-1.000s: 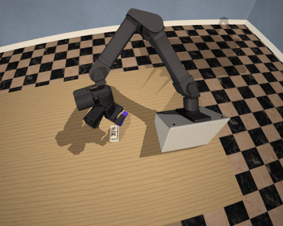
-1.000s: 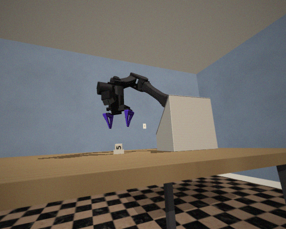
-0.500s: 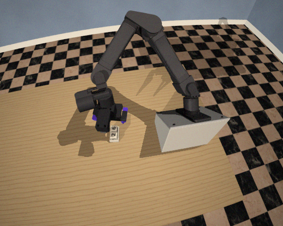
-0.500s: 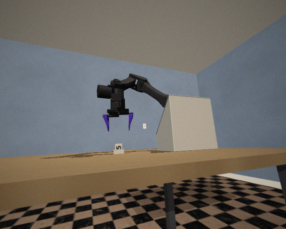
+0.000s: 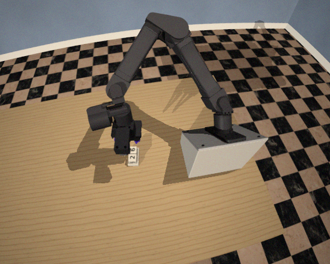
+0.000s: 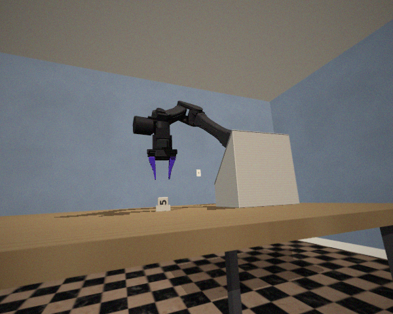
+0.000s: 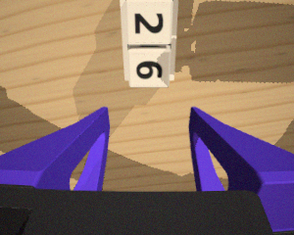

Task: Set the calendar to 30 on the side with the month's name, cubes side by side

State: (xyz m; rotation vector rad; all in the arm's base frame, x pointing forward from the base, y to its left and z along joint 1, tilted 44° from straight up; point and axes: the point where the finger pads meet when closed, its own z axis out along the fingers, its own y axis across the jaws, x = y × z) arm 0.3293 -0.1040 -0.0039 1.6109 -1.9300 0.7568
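The small white calendar tray (image 5: 133, 157) lies flat on the wooden table and holds two white cubes side by side. In the wrist view the cube tops read 2 (image 7: 149, 23) and 6 (image 7: 149, 69). From the exterior view the tray (image 6: 162, 206) is seen end on, and the one cube face in sight reads 5. My gripper (image 6: 162, 177) hangs well above the tray and points straight down. Its purple fingers stand partly apart with nothing between them. In the top view the gripper (image 5: 125, 143) hides part of the tray. The side with the month's name is not in view.
The arm's grey base box (image 5: 221, 150) stands on the table to the right of the tray; it also shows in the exterior view (image 6: 257, 169). The table's edges lie far from the tray.
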